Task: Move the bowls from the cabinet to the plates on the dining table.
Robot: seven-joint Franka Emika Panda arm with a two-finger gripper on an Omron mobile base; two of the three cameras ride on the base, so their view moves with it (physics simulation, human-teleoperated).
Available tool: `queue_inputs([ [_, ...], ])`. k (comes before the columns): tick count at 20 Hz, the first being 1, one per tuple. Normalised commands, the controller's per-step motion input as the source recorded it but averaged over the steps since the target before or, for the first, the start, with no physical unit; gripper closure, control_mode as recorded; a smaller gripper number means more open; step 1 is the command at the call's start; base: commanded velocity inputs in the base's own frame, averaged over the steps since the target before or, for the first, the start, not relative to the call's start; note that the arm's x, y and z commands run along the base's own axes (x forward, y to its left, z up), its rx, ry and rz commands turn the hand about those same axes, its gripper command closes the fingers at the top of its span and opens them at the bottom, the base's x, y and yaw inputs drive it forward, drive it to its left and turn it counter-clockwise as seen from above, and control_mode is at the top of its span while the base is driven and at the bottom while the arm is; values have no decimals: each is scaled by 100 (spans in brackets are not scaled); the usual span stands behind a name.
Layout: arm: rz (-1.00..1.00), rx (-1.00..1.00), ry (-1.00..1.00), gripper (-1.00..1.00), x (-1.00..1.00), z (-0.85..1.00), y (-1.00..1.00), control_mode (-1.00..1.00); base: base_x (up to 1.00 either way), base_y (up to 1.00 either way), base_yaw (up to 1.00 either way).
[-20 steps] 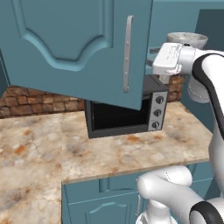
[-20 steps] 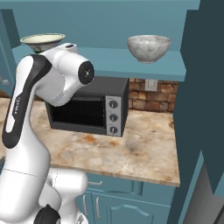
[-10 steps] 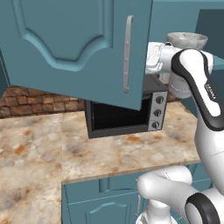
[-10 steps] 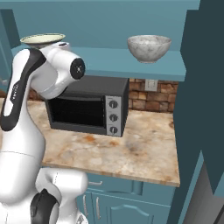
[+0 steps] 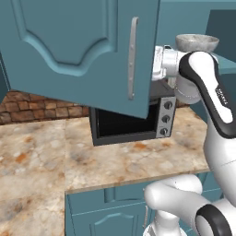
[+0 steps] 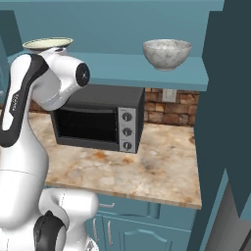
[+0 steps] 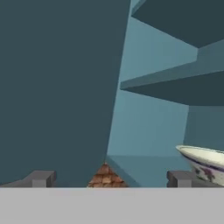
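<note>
The grey-white marbled bowl (image 6: 167, 53) stands on the teal shelf (image 6: 122, 68) of the open cabinet (image 5: 73, 50) and also rises behind my arm (image 5: 197, 43). The pale yellow-green bowl (image 6: 47, 44) sits further left on that shelf, half hidden by my arm. My white hand (image 5: 162, 64) is raised to shelf height beside the open door's edge, which hides its fingertips. In the hand view my gripper (image 7: 112, 178) is open with nothing between its fingers, and a pale bowl's rim (image 7: 203, 158) lies just right of the right fingertip (image 7: 183, 178). The plates and the dining table are out of view.
A black and silver microwave (image 6: 98, 120) stands under the shelf on the marbled counter (image 6: 147, 171). The left door with its silver bar handle (image 5: 133, 57) swings out over the counter. The right door (image 6: 230, 98) stands open at the right. Brick wall (image 5: 41, 108) runs behind.
My hand has swung left along the shelf toward the open door's edge, and the arm's elbow has shifted with it. Both bowls stay where they were. The jaws remain open.
</note>
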Motion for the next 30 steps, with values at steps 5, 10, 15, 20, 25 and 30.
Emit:
queue_inputs([
  [5, 23, -4, 0, -100, -49, 0, 32, -100, 0, 0, 0],
  [10, 21, -5, -1, -100, -51, 0, 38, -100, 0, 0, 0],
  [15, 14, -7, -6, -100, -53, 0, 46, -100, 0, 0, 0],
  [20, 9, -8, -11, -100, -48, 0, 61, -100, 0, 0, 0],
  [25, 8, -7, -10, -100, -42, -2, 69, -100, 0, 0, 0],
  [30, 7, -5, -7, -100, -24, -16, 70, -100, 0, 0, 0],
])
